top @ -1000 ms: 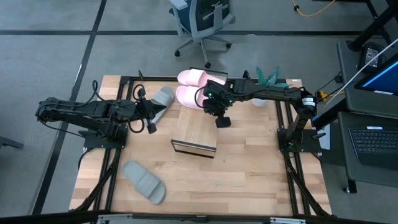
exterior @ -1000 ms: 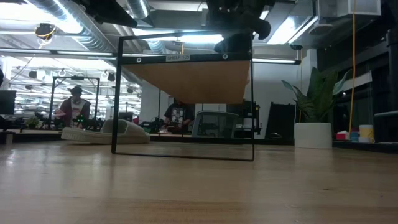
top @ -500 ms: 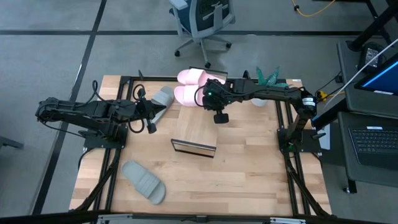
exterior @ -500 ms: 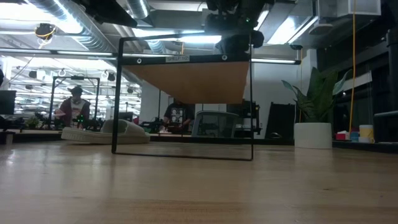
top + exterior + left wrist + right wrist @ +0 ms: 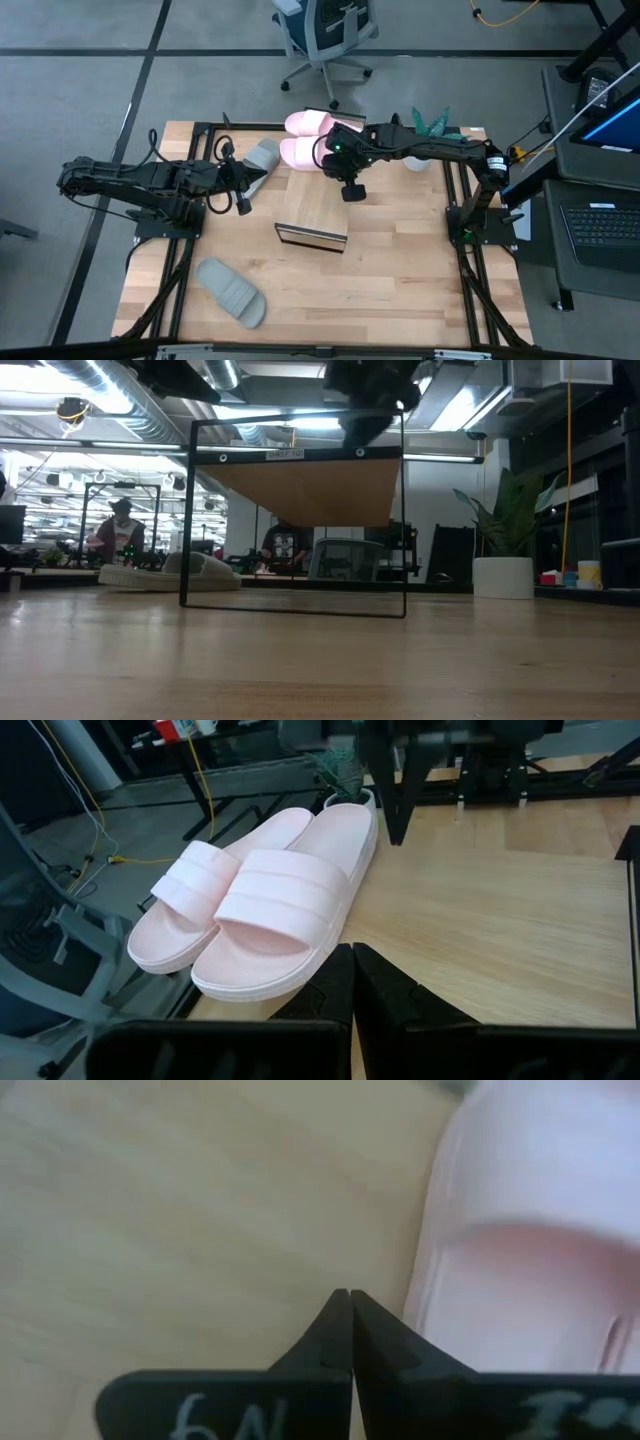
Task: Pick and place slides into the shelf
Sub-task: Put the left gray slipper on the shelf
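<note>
Two pale pink slides (image 5: 303, 138) lie side by side on their soles at the far middle, also in the left wrist view (image 5: 262, 905). One grey-green slide (image 5: 262, 157) lies far left of the shelf (image 5: 314, 212); another (image 5: 232, 291) lies near left. My right gripper (image 5: 351, 191) hangs shut over the shelf's far right, beside the nearer pink slide (image 5: 530, 1240), touching nothing. My left gripper (image 5: 244, 190) waits shut by the far grey-green slide.
The shelf stands mid-table as a dark frame with a wooden top (image 5: 300, 490). An office chair (image 5: 325, 35) stands beyond the far edge, and a plant pot (image 5: 503, 575) at the far right. Bare wood (image 5: 420, 270) stretches across the near right.
My right gripper has drawn back a little toward the pink slides and risen slightly, tipping as it went, and has stayed shut. The nearer pink slide has shifted slightly toward the farther one; the other slides and the shelf have not moved.
</note>
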Action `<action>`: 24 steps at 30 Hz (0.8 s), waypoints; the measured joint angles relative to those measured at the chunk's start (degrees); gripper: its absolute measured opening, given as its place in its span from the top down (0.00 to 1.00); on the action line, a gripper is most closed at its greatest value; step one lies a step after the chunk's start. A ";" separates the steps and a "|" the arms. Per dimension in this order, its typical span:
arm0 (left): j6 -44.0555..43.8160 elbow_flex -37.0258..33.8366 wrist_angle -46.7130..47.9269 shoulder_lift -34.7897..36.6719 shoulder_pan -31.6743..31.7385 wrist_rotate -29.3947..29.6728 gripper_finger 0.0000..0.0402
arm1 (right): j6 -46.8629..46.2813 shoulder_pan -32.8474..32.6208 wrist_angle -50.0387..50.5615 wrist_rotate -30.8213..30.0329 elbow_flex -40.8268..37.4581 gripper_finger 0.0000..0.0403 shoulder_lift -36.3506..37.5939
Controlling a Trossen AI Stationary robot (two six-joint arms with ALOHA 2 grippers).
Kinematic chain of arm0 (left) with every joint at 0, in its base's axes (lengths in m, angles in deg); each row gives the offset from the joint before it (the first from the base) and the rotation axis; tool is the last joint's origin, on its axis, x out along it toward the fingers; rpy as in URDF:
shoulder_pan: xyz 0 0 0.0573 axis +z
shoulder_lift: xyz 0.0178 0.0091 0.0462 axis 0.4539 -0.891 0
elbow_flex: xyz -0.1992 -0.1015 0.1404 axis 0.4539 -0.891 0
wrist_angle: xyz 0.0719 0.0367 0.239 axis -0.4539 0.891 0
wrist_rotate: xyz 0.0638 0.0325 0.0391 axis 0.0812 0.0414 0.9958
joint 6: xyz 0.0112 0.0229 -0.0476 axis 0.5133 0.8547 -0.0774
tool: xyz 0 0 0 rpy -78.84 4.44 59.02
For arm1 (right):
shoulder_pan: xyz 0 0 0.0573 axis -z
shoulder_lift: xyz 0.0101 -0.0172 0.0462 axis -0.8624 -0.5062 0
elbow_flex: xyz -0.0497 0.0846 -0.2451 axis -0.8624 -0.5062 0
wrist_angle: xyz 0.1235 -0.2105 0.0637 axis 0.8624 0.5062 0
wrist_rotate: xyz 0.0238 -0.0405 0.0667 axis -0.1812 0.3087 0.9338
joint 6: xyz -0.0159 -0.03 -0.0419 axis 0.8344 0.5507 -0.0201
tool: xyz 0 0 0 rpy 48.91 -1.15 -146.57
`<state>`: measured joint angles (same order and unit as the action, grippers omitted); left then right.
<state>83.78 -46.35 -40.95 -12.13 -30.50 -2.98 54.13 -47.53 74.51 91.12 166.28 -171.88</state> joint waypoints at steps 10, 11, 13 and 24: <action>-0.15 0.01 -0.07 0.02 0.00 -0.04 1.00 | 2.73 0.04 -1.06 -0.05 11.97 1.00 0.00; -0.12 0.00 -0.18 0.02 0.00 -0.04 1.00 | 2.73 0.06 -1.04 -0.74 13.79 1.00 0.00; -0.09 0.00 -1.19 0.02 0.01 -0.04 1.00 | 2.81 0.15 -0.98 -2.49 17.51 1.00 0.00; 0.01 0.04 -7.99 4.26 0.00 -4.56 1.00 | 2.46 2.12 1.88 -3.39 29.96 1.00 0.35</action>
<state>83.79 -46.31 -48.94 -7.87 -30.50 -7.54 56.59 -45.41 76.39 87.72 196.25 -171.53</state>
